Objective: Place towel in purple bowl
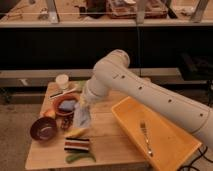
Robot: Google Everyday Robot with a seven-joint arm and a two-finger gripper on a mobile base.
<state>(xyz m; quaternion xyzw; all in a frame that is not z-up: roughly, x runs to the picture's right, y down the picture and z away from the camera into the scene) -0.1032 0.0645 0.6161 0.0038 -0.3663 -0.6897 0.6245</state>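
One tool (82, 103), one towel (82, 116), two bowls (43, 128) (65, 106), one yellow bin (165, 131), one fork (145, 136), one white cup (62, 81) on one worktop (107, 142).
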